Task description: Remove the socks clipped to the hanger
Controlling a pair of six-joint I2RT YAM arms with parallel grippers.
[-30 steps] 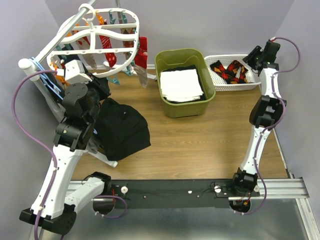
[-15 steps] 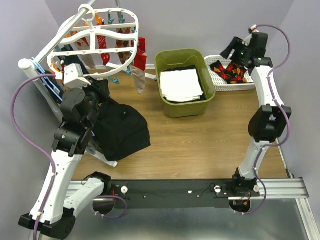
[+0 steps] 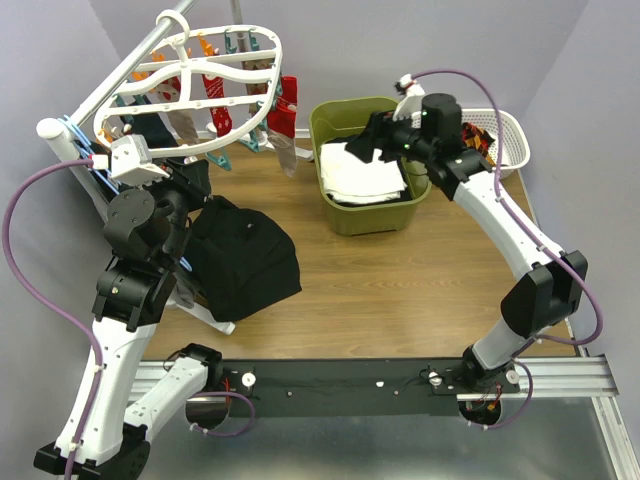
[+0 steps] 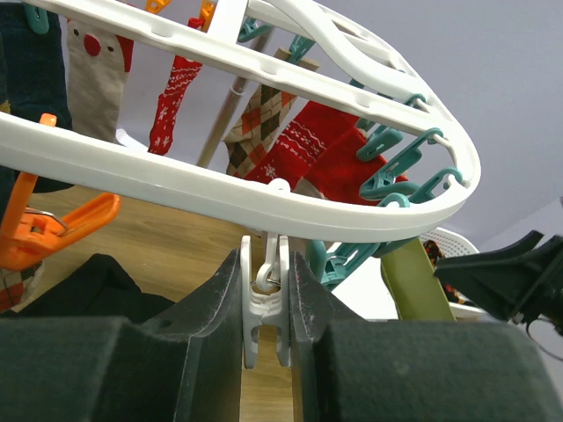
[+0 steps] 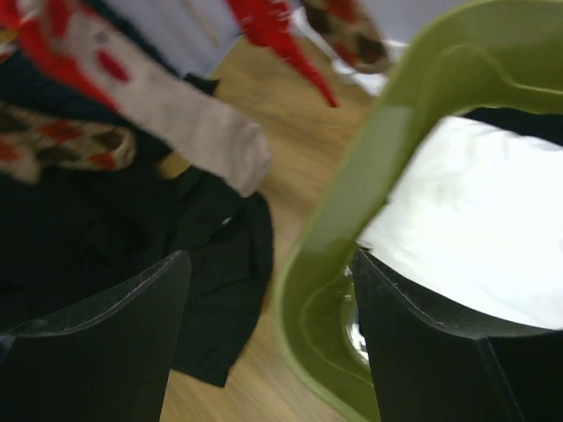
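The hanger hangs from a pole at the far left of the table, and lots of socks are clipped under it, red ones, diamond ones and a beige one. None of them is in a gripper right now. The left gripper is up under the hanger's rim. Its two fingers are squeezed tight on a little white clip that hangs from the rim. I can't see a sock in that clip. It looks like the left arm is holding the hanger steady. The right gripper is over the green bin, pointing at the hanger. Its fingers are wide apart and hold nothing. The bin's rim shows between them. I think the step is going for one more sock. Next, the right gripper should cross the gap to the nearest red sock, close on the sock's lower end, and pull down until the clip lets go. It should not bump the bin or grab the black clothes lying below.
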